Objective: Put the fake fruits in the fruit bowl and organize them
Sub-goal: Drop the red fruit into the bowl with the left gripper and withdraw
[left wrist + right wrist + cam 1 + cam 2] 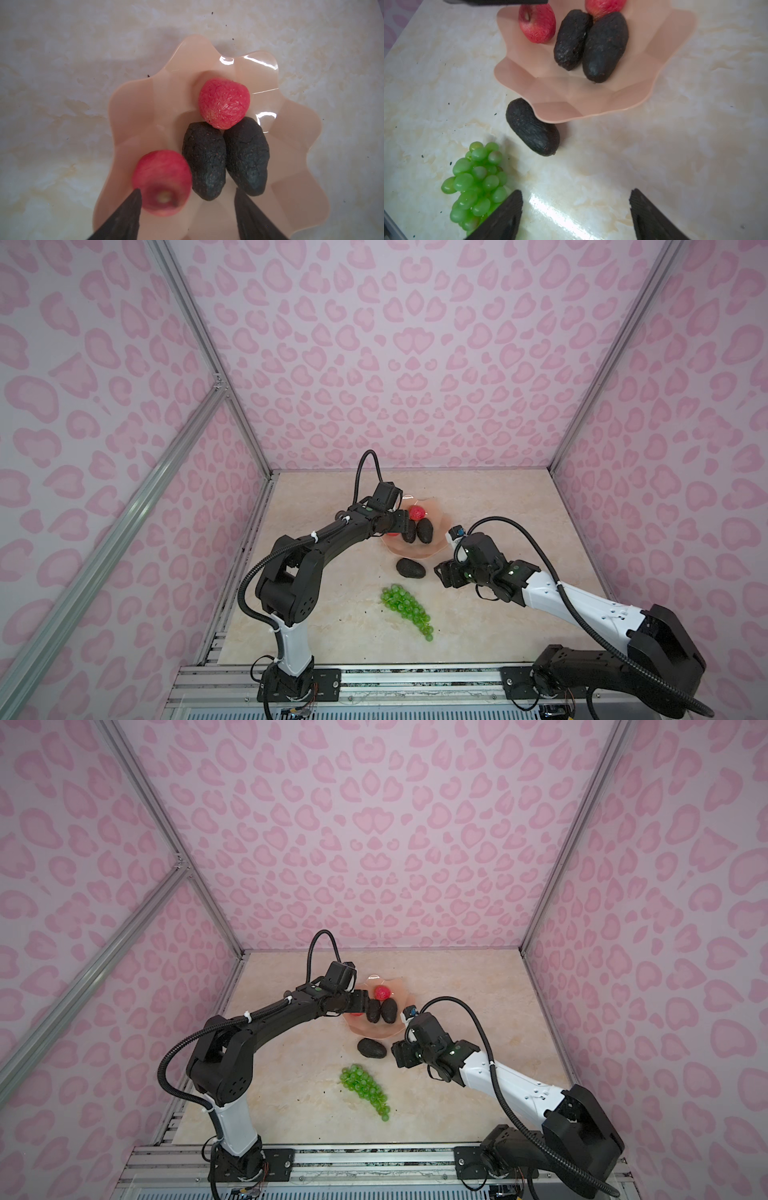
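Left wrist: left gripper (188,190) parted, empty, above fruit bowl (128,99) holding two red fruits (224,104), two avocados (204,162). In right wrist, not left: third avocado (532,127) by bowl rim, grapes (477,180) near on table (675,145); right gripper (576,190) wide, empty.

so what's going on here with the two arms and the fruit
The left gripper hangs open over the fruit bowl, which holds two red fruits and two avocados. A third avocado and the grapes lie on the table, outside the bowl. The right gripper hovers open near them, holding nothing.
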Motion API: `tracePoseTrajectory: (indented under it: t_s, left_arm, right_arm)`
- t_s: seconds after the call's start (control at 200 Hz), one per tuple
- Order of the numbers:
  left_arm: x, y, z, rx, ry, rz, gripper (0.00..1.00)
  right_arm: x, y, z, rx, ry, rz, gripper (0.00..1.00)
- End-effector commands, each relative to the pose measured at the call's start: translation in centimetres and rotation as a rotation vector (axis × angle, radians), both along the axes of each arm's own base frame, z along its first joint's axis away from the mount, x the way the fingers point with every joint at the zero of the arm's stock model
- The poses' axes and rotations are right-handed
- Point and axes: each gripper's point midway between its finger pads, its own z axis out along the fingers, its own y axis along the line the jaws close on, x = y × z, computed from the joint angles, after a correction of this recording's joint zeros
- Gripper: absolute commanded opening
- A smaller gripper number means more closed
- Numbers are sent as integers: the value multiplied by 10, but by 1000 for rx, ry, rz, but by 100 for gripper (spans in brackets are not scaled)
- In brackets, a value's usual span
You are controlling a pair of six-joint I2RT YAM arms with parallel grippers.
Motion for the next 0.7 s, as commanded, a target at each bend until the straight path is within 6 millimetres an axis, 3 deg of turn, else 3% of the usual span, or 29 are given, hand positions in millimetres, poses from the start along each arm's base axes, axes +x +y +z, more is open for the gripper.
tracePoseTrajectory:
  t_s: [0.0,0.11,0.195,0.35,0.5,0.695]
  left_arm:
    - [3,-6,5,-40,6,0,75]
    - [6,-2,18,-52,-21,17,75]
    - [8,12,45,-79,-89,51,75]
    - [2,66,99,-111,-248,176,76]
    - [-22,122,141,-102,-412,302,79]
    - [-65,173,151,-62,-514,438,82]
  right_arm:
    - [1,17,-8,-7,-29,48,81]
    - [-1,36,-21,-23,-28,115,81]
    - [1,47,-31,-48,-34,152,80]
    - [13,63,-37,-61,-50,181,80]
    - [25,76,-44,-81,-44,190,79]
    - [31,86,-60,-113,-16,212,74]
